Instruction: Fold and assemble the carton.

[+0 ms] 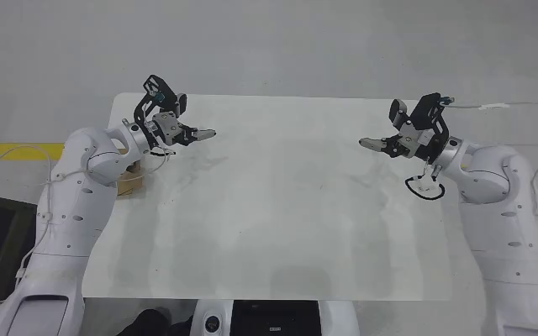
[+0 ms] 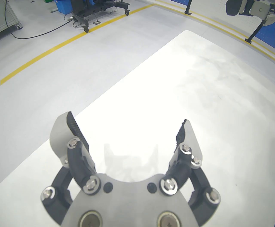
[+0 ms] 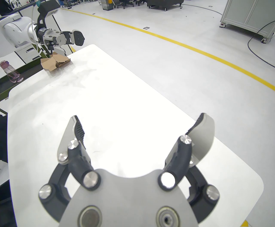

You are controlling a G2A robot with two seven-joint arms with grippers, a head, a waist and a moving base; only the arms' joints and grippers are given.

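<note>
A brown cardboard carton lies partly folded at the left edge of the white table, mostly hidden under the left arm in the top view, where a corner of the carton peeks out. My left gripper hovers open over the table's far left part, beyond the carton, with nothing between its fingers. My right gripper hangs open above the table's right side, pointing toward the middle, also holding nothing. The left gripper shows far off in the right wrist view.
A pink bottle stands off the table beyond its left edge. Yellow floor lines run past the far side of the table. A wheeled stand and a cabinet sit far off on the floor.
</note>
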